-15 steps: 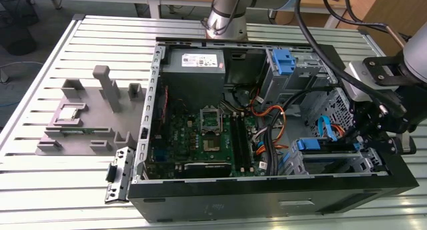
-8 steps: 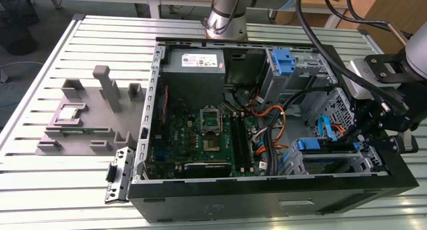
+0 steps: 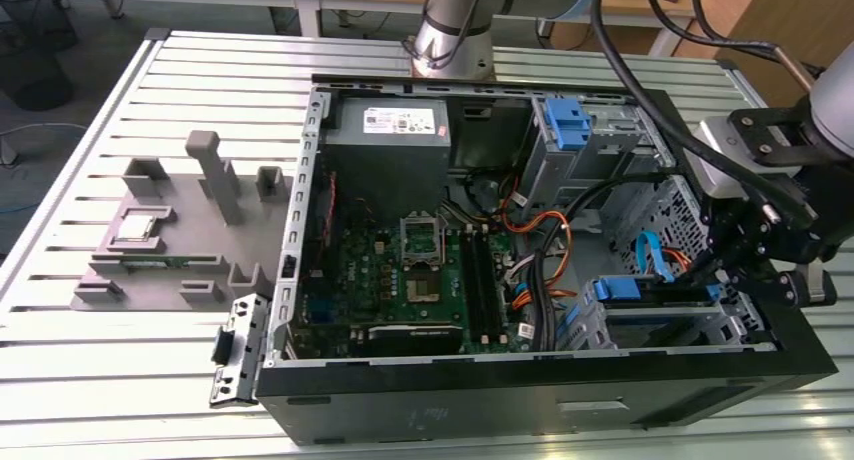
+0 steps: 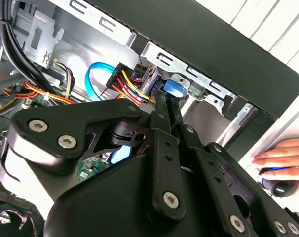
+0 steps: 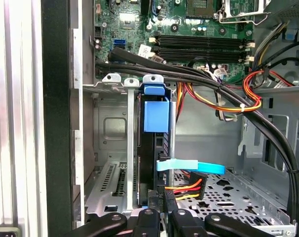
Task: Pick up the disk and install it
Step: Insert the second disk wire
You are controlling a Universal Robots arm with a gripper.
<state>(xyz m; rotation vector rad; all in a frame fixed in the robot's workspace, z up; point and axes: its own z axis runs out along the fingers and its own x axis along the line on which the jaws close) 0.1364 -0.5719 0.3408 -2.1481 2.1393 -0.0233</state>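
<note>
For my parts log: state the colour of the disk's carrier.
Blue; the disk shows it best in the first wrist view.

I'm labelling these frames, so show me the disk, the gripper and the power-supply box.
disk (image 5: 156, 116), first wrist view, on its blue carrier tab.
gripper (image 5: 162, 213), first wrist view, between its black fingertips.
power-supply box (image 3: 390, 130), exterior view, on its grey top face below the label.

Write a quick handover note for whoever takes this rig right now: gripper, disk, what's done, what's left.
Gripper: down inside the open computer case, fingers together at the edge of the disk.
Disk: standing on edge in the metal drive cage, blue carrier tab up, beside the motherboard.
Done: disk picked up and brought into the cage.
Left: whether it is fully seated cannot be told; gripper not yet clear.
</note>
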